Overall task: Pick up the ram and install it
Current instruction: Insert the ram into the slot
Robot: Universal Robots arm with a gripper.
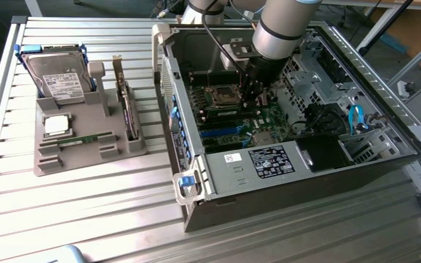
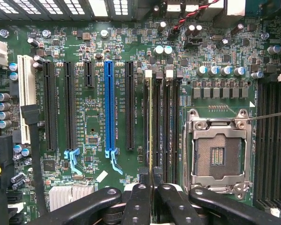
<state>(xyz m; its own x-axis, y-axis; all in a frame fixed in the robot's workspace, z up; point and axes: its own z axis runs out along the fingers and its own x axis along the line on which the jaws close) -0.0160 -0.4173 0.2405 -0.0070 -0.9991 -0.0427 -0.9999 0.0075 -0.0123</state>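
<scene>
Toward the upper middle of the exterior view, inside the computer case point(image 1: 229, 175), the gripper point(image 1: 249, 100) was clamped on the ram point(image 2: 151, 126), on edge over the memory slots point(image 2: 171, 126) beside the processor socket point(image 2: 218, 152); seating it well likely demanded keeping it upright and pressing evenly.

Inside the computer case point(image 1: 221, 175), the ram point(image 2: 151, 122) shows broadside, its face in sight and one end buried between the fingers point(image 2: 139, 201) of the end effector point(image 2: 151, 177). The arm point(image 1: 280, 27), cut off above the case, covers part of the board point(image 1: 269, 118). The case's label point(image 1: 272, 162) print is unreadably small.
</scene>
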